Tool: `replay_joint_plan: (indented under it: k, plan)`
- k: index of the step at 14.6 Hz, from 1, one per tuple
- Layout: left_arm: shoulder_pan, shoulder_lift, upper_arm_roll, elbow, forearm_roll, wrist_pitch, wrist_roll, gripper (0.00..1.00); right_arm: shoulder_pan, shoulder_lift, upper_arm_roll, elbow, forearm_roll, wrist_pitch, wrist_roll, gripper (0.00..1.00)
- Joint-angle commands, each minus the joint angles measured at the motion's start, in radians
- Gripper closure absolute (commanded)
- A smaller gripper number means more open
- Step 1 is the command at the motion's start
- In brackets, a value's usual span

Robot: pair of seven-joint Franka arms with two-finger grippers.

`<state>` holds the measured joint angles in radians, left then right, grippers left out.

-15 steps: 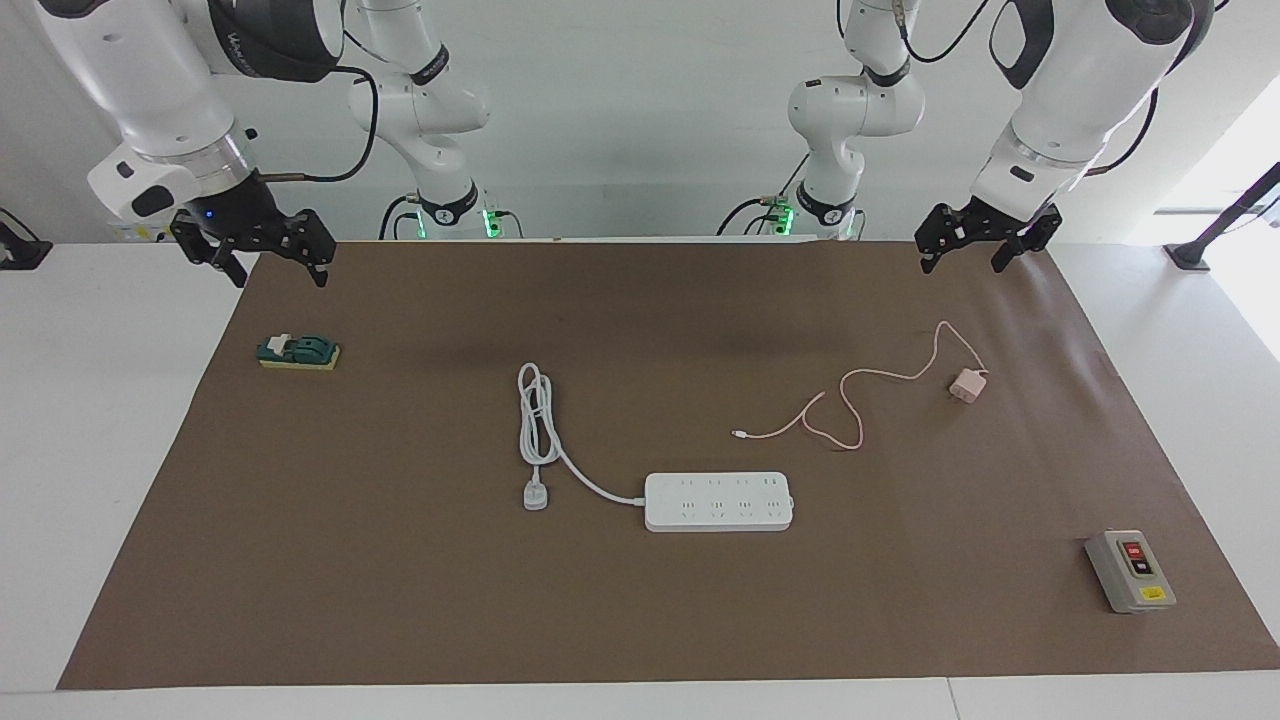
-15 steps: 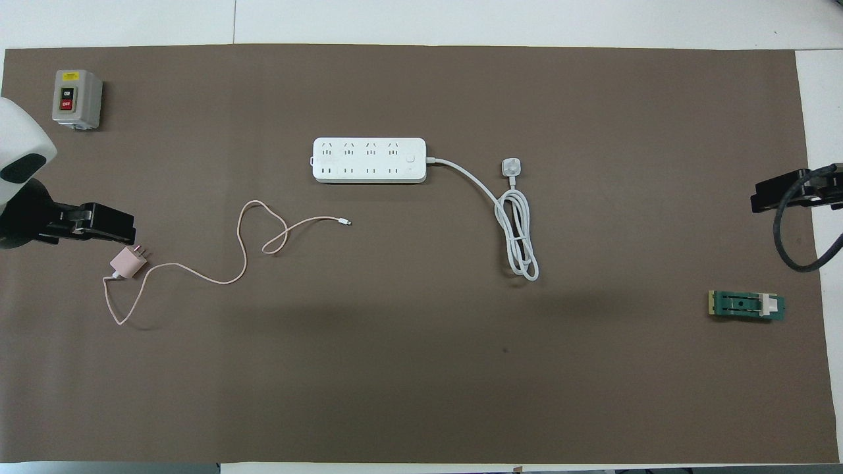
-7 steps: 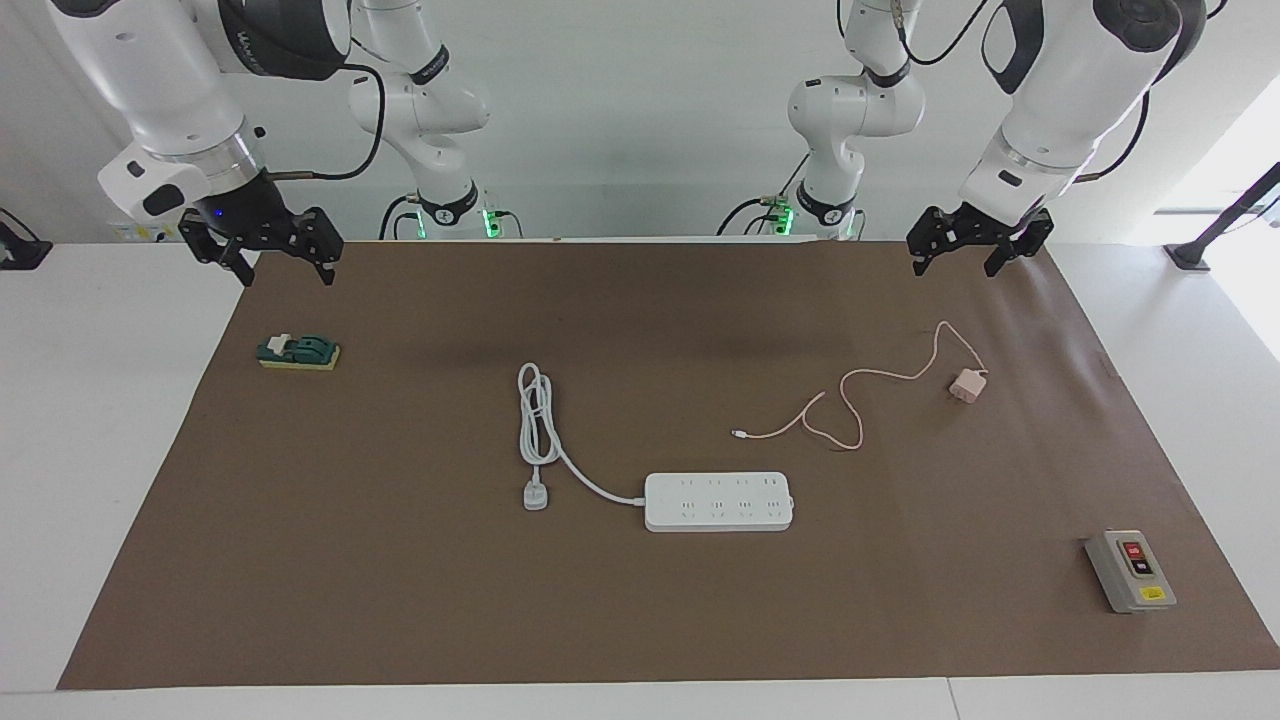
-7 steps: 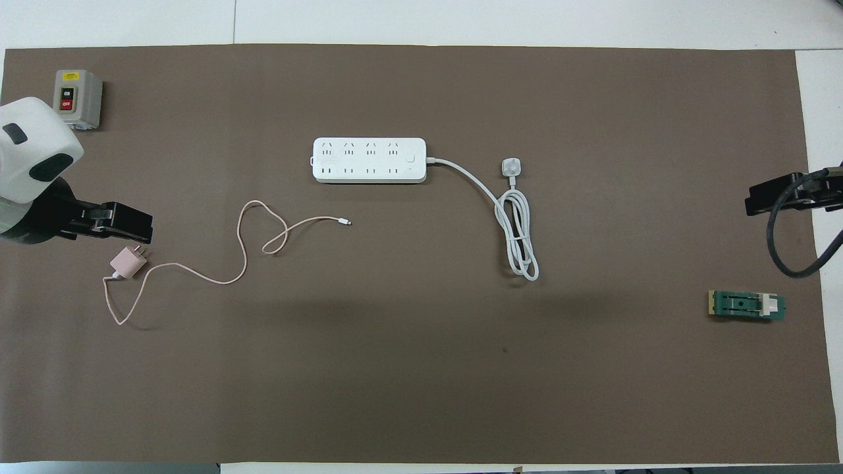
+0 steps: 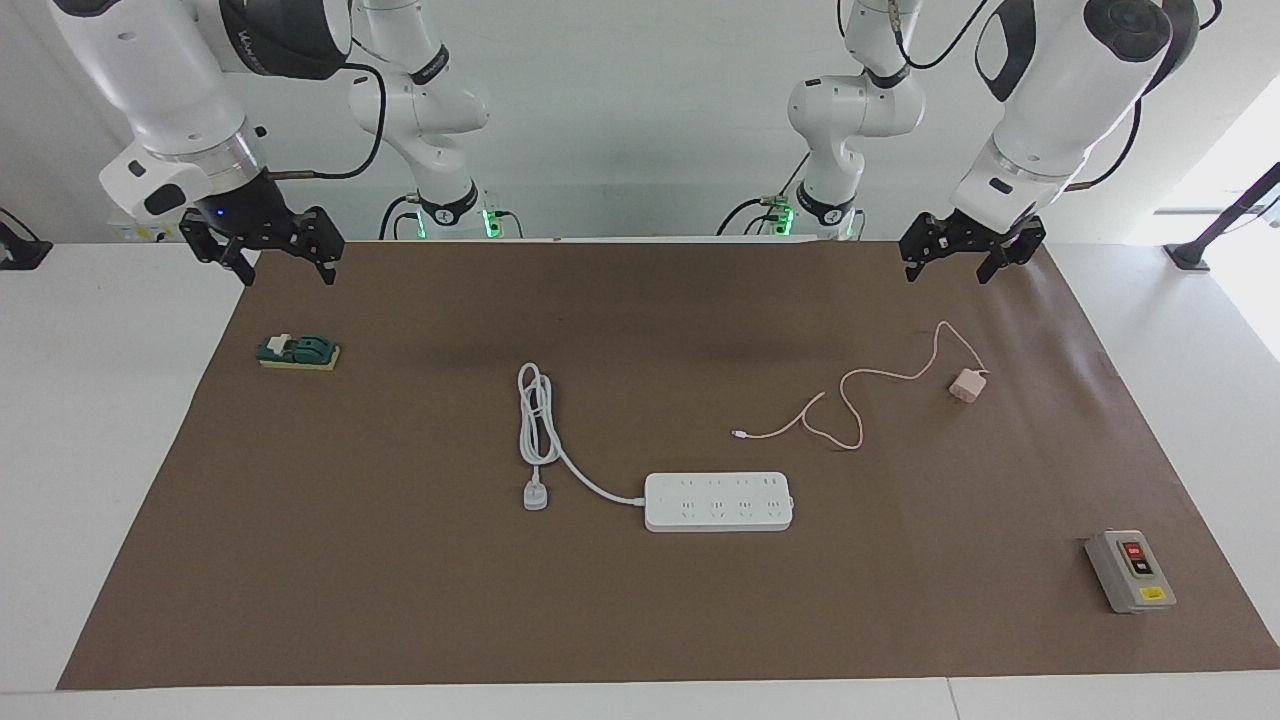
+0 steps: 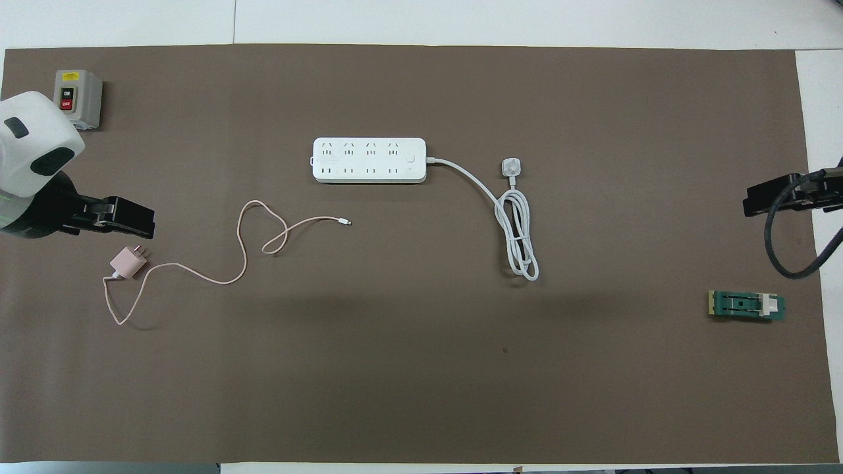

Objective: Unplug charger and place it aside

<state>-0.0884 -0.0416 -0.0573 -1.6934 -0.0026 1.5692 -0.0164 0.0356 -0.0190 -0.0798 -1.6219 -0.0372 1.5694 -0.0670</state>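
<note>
Brown mat over a white table, white wall at the robots' end. Pale pink charger lying on the mat toward the left arm's end, unplugged, prongs visible only from overhead; thin pink cable looping from it toward the middle of the table, its free tip bare on the mat. White power strip farther from the robots than the cable tip and well apart from the charger, all sockets free; thick white cord coiled toward the right arm's end, its plug flat on the mat.

Left gripper raised over the mat near the middle of the side at its own end, fingers spread wide, holding nothing — clear in the facing view. From overhead, only a dark bar beside the charger, looking almost in contact; from the facing view, plainly up in the air and apart. Right gripper likewise raised and wide over the middle of the mat's side at its own end — overhead, cut off at the edge.

Grey switch box with a red button at the corner far from the robots, left arm's end. Green block near the right gripper.
</note>
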Motion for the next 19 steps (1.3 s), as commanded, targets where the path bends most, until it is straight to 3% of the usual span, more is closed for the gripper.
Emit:
replay_joint_plan:
  k: [1, 19]
  plan:
    - [-0.005, 0.016, 0.008, 0.023, -0.014, -0.002, 0.009, 0.00, -0.016, -0.025, 0.012, -0.026, 0.008, -0.003, -0.016, 0.00]
    - [-0.005, 0.032, 0.010, 0.063, -0.013, 0.006, 0.009, 0.00, -0.020, -0.025, 0.011, -0.026, 0.034, -0.005, -0.017, 0.00]
